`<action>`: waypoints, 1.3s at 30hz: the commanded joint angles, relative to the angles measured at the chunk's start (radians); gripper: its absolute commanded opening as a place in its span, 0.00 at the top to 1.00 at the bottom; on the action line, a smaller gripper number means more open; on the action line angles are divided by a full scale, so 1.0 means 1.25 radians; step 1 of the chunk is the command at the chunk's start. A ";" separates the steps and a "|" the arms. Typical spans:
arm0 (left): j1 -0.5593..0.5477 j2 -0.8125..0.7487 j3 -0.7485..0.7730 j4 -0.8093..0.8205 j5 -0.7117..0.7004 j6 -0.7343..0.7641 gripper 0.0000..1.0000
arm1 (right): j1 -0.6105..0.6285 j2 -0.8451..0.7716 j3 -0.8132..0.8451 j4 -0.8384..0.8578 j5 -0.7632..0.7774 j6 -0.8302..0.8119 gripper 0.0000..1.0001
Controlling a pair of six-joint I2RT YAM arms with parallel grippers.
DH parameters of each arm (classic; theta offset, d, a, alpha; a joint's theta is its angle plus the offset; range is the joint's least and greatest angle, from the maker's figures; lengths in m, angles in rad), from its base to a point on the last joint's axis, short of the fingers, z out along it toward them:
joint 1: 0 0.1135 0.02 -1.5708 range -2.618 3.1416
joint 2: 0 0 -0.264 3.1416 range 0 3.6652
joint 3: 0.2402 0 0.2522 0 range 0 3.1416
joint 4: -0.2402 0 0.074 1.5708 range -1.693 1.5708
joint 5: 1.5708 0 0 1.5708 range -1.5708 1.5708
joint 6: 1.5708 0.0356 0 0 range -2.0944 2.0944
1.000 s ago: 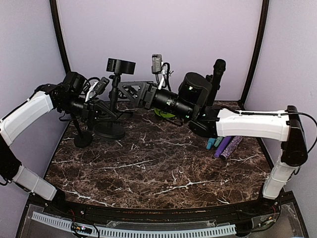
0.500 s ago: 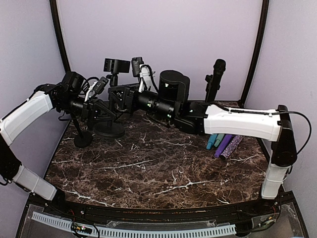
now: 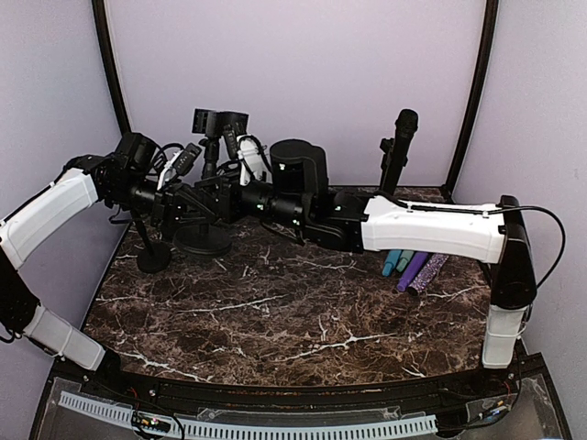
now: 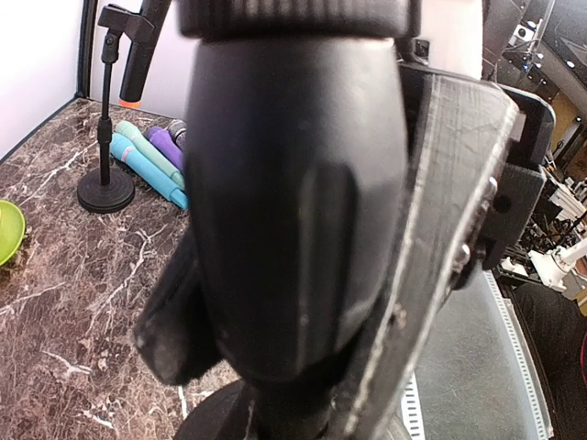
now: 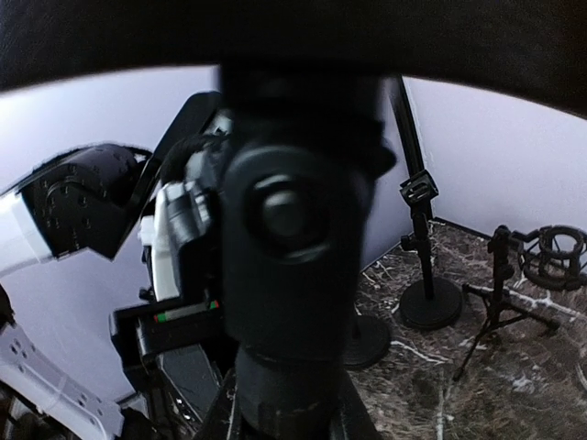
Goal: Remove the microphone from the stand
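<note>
The black microphone (image 3: 221,121) sits in the clip on top of the round-based stand (image 3: 204,240) at the back left. My left gripper (image 3: 190,205) is shut on the stand's upright. In the left wrist view the stand's thick black body (image 4: 293,211) fills the space between the fingers of the left gripper (image 4: 303,348). My right gripper (image 3: 211,191) has reached across from the right. The right wrist view shows the black neck under the microphone (image 5: 293,247) squeezed between the fingers of the right gripper (image 5: 284,422).
A small round-based stand (image 3: 153,257) stands left of the stand's base. Against the back wall on the right, a second stand holds a black microphone (image 3: 401,137). Teal and purple microphones (image 3: 417,268) lie at the right. A green bowl (image 4: 7,229) is seen at the edge of the left wrist view.
My right arm has swung left from the middle of the table to the stand, and its jaws have closed in on the neck under the microphone. The left arm has held still.
</note>
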 commanded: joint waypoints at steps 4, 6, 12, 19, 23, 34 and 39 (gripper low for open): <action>-0.003 -0.019 0.009 0.010 -0.001 0.012 0.75 | 0.004 -0.040 -0.043 0.070 0.066 -0.029 1.00; -0.004 -0.019 0.002 0.014 -0.026 0.006 0.49 | 0.004 -0.048 -0.056 0.075 0.080 -0.038 1.00; -0.004 -0.027 -0.009 0.008 -0.118 -0.001 0.07 | -0.005 -0.064 -0.115 0.098 0.131 -0.061 1.00; 0.053 -0.043 0.038 -0.148 -0.119 0.061 0.01 | -0.014 -0.078 -0.239 0.156 0.225 -0.111 1.00; 0.087 -0.067 -0.003 -0.128 -0.158 0.057 0.01 | -0.015 -0.055 -0.279 0.188 0.282 -0.126 1.00; 0.097 -0.074 -0.034 -0.035 -0.197 -0.017 0.01 | -0.030 0.078 -0.233 0.302 0.331 -0.180 1.00; 0.097 -0.078 -0.040 -0.043 -0.204 -0.005 0.01 | -0.049 0.176 -0.151 0.332 0.354 -0.211 1.00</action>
